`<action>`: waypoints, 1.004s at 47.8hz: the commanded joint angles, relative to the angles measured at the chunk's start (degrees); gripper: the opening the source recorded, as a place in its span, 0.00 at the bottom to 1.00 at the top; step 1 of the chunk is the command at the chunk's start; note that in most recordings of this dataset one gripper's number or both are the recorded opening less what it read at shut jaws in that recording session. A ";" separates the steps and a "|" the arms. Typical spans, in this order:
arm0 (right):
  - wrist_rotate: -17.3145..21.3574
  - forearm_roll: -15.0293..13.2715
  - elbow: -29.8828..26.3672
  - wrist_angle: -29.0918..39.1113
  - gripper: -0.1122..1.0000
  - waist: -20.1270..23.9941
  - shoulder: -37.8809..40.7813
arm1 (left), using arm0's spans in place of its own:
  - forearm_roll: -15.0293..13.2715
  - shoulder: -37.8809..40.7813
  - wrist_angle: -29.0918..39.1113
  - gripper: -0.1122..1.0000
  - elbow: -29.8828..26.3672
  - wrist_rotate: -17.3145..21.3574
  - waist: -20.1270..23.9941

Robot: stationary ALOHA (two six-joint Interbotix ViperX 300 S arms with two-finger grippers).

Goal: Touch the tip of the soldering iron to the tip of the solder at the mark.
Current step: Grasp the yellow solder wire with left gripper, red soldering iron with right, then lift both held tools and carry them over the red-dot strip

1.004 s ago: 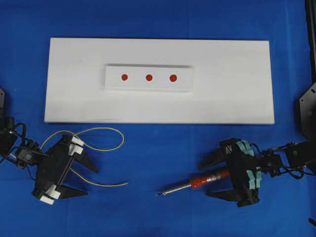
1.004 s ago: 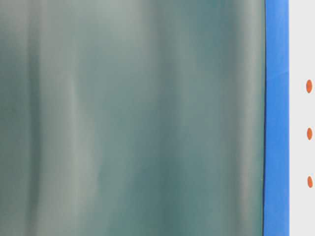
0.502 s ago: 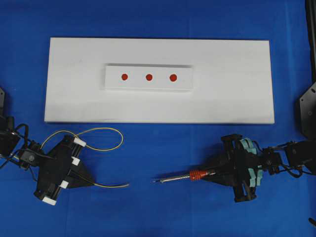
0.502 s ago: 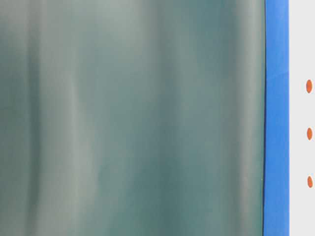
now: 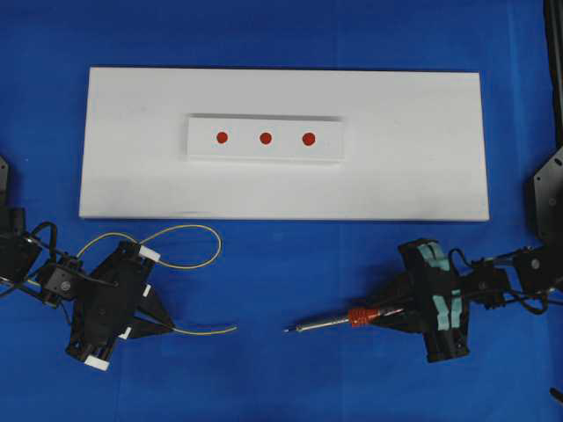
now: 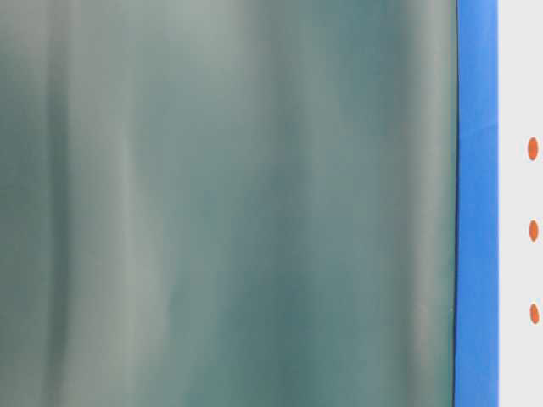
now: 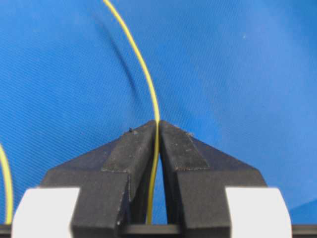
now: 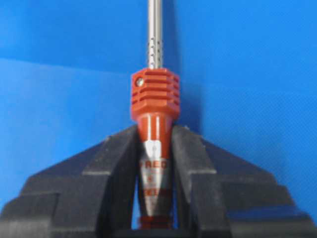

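Left gripper [image 5: 157,319] fingers [image 7: 131,158] pinched shut on the solder [image 5: 189,264], its loops trailing behind them, right gripper [image 5: 384,309] fingers [image 8: 116,163] clamped on the soldering iron [image 5: 339,321], tip pointing ahead, white board [image 5: 413,167] beyond, table-level view seemingly blocked by blur

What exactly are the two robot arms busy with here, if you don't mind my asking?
The left gripper has its fingers shut on the thin yellow solder wire. The right gripper is shut on the red-orange-handled soldering iron with a silver shaft. Both sit over the blue cloth, in front of the white board. The three red marks on its raised strip are untouched; the two tips are still apart.
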 commanded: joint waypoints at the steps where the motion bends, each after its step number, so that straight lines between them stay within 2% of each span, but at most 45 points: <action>1: -0.53 0.00 -1.49 6.77 0.16 -1.58 -5.89 | 0.00 -4.66 7.29 0.12 -2.99 -0.35 0.18; 15: -4.92 -0.26 -5.80 28.30 0.16 -6.86 -18.72 | 0.00 -14.94 32.17 0.12 -10.90 -0.79 0.35; 24: -5.54 -1.49 -8.35 38.85 0.16 -10.81 -23.73 | 0.00 -18.02 42.28 0.12 -14.06 -0.88 1.58; 29: -5.54 -2.20 -9.14 41.92 0.16 -12.39 -24.70 | 0.00 -18.54 44.91 0.12 -15.29 -0.88 2.46; 40: -5.54 -3.96 -9.49 42.54 0.16 -14.24 -24.70 | 0.00 -18.37 45.79 0.12 -16.00 -0.79 5.27; 48: -5.54 -5.71 -9.84 43.77 0.16 -19.95 -24.70 | 0.00 -18.28 46.05 0.12 -16.44 -0.44 10.72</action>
